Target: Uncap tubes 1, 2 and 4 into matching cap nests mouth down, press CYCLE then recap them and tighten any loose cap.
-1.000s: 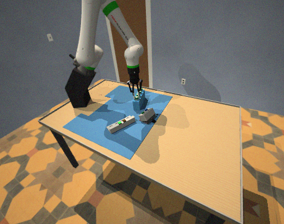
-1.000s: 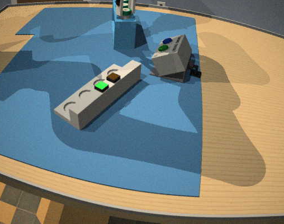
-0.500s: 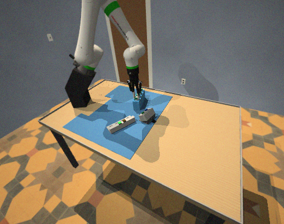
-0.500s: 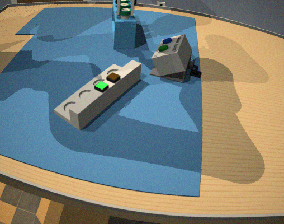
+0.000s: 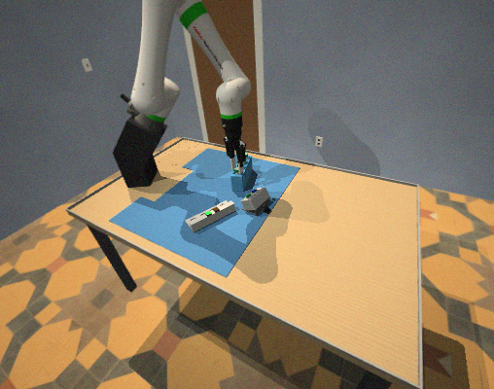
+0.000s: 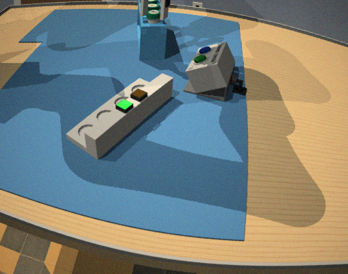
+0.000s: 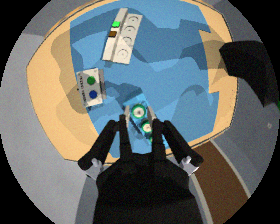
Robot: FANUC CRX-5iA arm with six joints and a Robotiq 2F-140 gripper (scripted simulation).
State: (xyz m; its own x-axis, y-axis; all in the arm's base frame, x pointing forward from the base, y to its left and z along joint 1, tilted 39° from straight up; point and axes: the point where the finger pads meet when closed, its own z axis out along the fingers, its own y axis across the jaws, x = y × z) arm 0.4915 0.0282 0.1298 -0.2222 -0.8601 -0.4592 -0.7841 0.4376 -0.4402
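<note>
The blue decapping station [image 6: 153, 39] stands at the back of the blue mat with green caps on all four tubes. My gripper [image 6: 153, 9] hangs straight down over the station's near end. Its fingers stand on either side of the end cap [image 6: 153, 14], slightly apart from it, so it is open. The gripper also shows in the top view [image 5: 237, 167] and in the wrist view [image 7: 143, 136]. The grey cap tray [image 6: 121, 114] lies mid-mat with all nests empty. Its green lamp [image 6: 124, 105] is lit and its amber lamp [image 6: 139, 94] is dark.
The small grey desk [image 6: 210, 70] stands right of the station, with the blue CYCLE key [image 6: 205, 49] and the green READY key [image 6: 199, 59] on its sloping top. The arm's black base [image 5: 135, 155] sits midway along the table's left edge.
</note>
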